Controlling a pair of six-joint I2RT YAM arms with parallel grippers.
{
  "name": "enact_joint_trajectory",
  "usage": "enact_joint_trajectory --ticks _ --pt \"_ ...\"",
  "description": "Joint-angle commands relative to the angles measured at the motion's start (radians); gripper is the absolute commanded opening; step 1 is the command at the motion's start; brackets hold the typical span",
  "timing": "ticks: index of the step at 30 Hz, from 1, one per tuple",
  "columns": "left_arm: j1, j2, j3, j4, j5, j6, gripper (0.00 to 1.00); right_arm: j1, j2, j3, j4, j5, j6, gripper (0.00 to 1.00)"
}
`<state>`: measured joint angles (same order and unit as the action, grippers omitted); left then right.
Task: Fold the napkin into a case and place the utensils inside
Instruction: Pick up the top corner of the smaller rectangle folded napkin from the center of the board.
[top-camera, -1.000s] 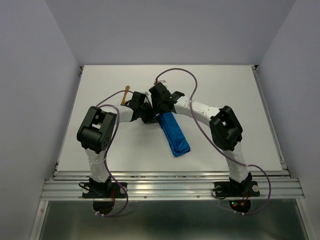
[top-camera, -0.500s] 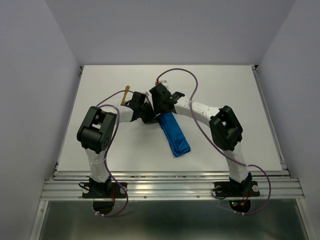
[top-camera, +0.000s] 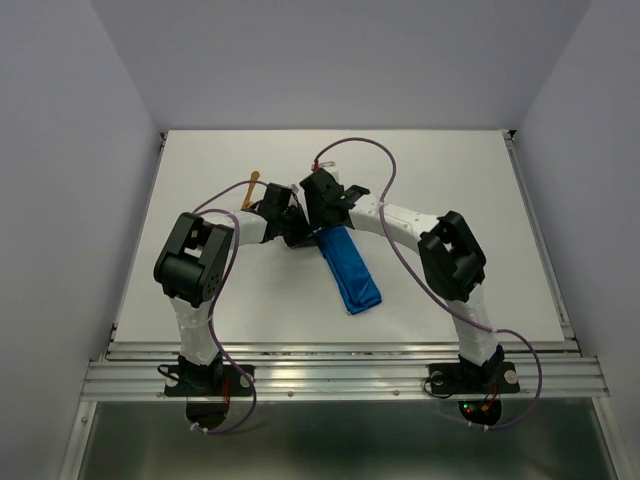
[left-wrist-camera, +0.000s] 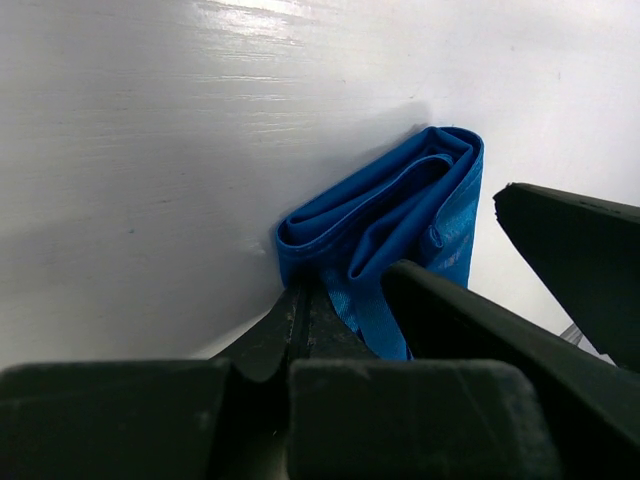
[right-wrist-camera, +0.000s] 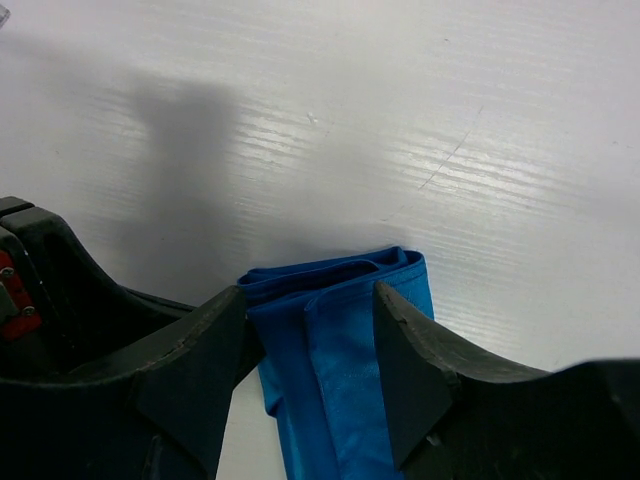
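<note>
A white table (top-camera: 450, 180) fills the middle of the top view. Plain pale lavender-grey walls close it in: the back wall (top-camera: 340, 60), left wall (top-camera: 60, 200) and right wall (top-camera: 600, 150). An aluminium rail (top-camera: 340, 375) runs along the near edge, with a dim grey-green surface (top-camera: 340, 440) below it. The light is soft and even. Up close, the tabletop shows a dull sheen and faint scratches.

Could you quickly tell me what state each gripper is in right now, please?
Left gripper: shut, pinching the folded napkin at its end.
Right gripper: open, jaws straddling the same end.
</note>
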<state>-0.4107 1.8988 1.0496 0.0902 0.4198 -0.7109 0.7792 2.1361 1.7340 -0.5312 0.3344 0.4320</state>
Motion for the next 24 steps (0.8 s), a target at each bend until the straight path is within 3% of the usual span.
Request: enact_joint_trajectory --ticks 1,16,24 --pt "0.003 0.006 0.036 0.022 0.004 -0.001 0.0 0.017 -0.025 -0.039 -0.018 -0.035 -0.022 0.58" --pt "0.009 -0.015 -0.02 0.12 0.01 0.008 0.0 0.017 -0.062 -0.097 0.036 -0.09 -0.033 0.56" --pt "0.015 -0.018 -0.092 0.273 0.094 -0.012 0.0 0.017 -0.097 -0.143 0.04 -0.081 -0.032 0.56"
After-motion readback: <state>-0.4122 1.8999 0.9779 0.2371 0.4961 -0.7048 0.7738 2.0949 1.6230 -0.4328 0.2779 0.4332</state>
